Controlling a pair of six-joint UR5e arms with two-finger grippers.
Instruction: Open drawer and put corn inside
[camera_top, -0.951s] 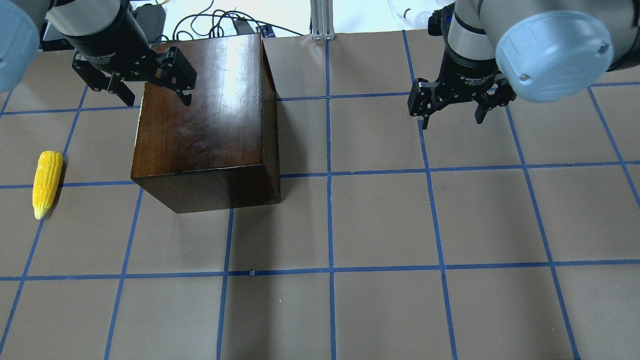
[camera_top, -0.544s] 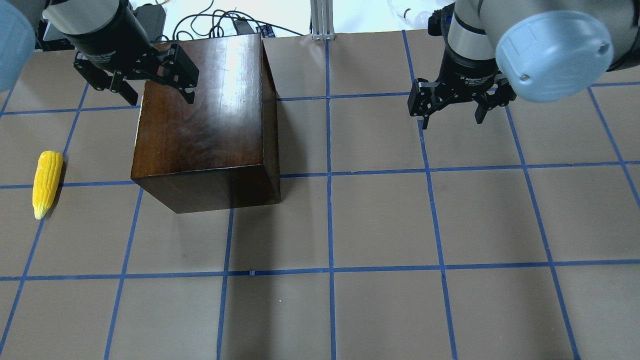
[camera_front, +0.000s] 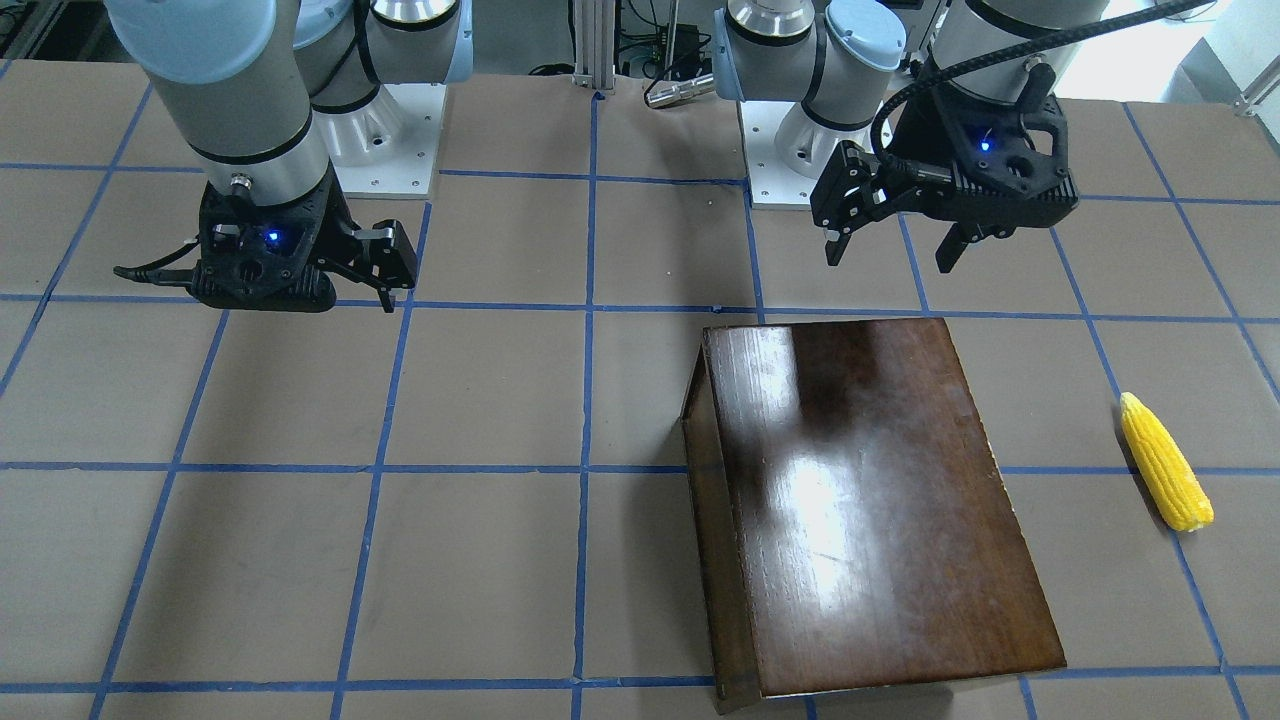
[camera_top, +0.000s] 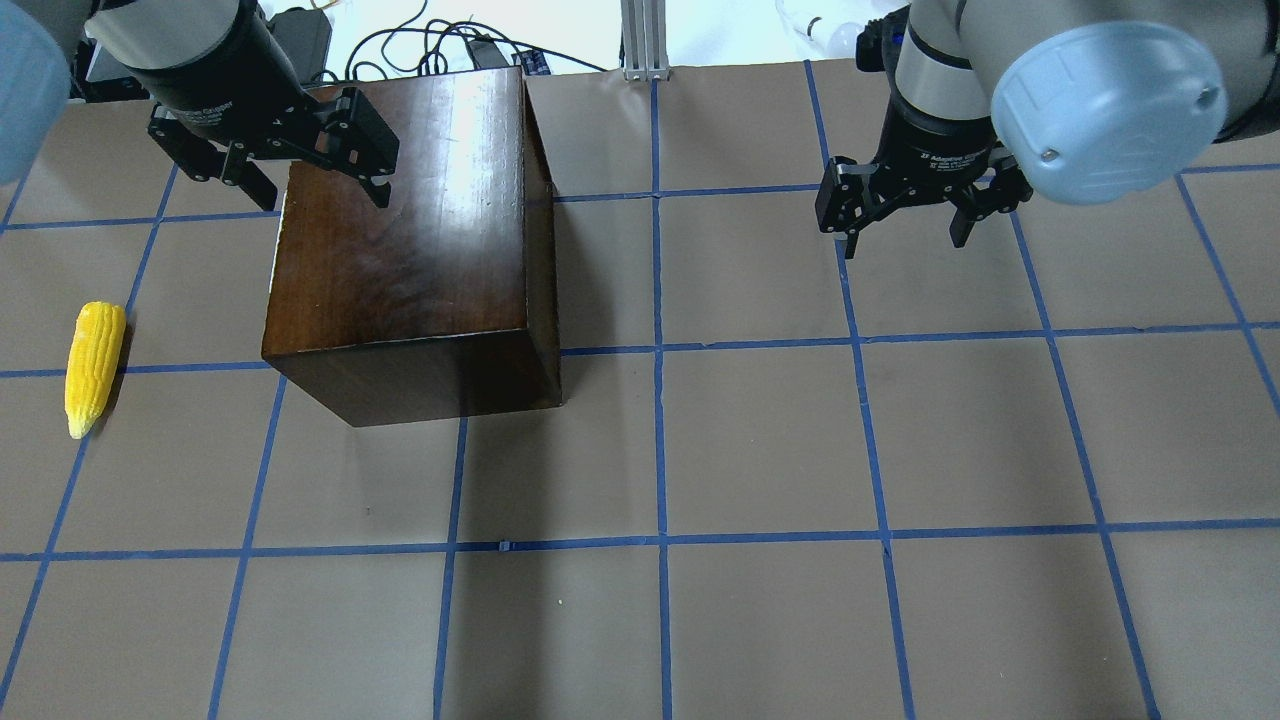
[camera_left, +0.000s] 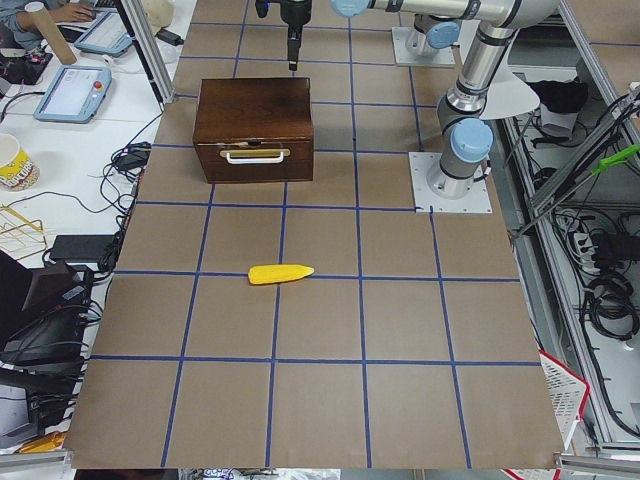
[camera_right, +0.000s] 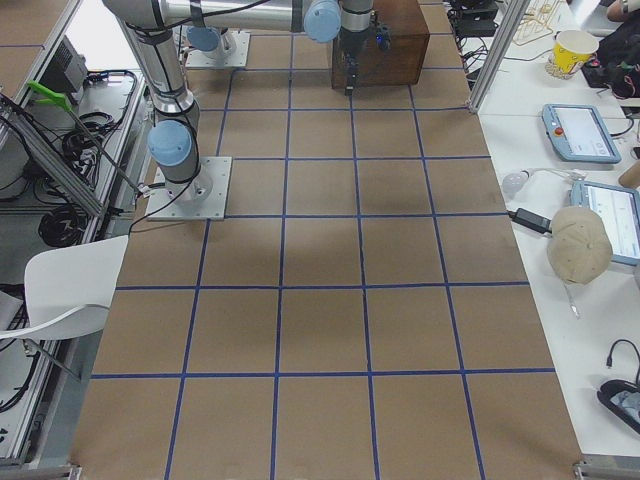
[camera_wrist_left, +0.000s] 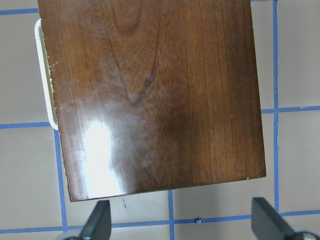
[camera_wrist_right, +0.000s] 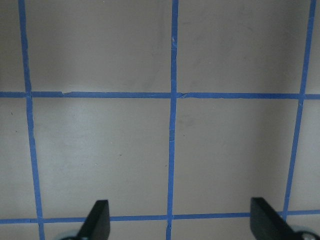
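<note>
The dark-brown cabinet stands on the table; it also shows in the front view and fills the left wrist view. Its drawer is shut, and only the front panel with a white handle shows. The yellow corn lies on the table apart from the cabinet, on its handle side, also in the front view. My left gripper is open and empty, high above the cabinet's end nearest my base. My right gripper is open and empty over bare table.
Brown paper with a blue tape grid covers the table. Cables and an aluminium post lie beyond the table edge by the cabinet. Tablets and a cup sit on a side desk.
My left gripper has shifted very slightly over the cabinet's end. The right arm, the cabinet and the corn have not moved.
</note>
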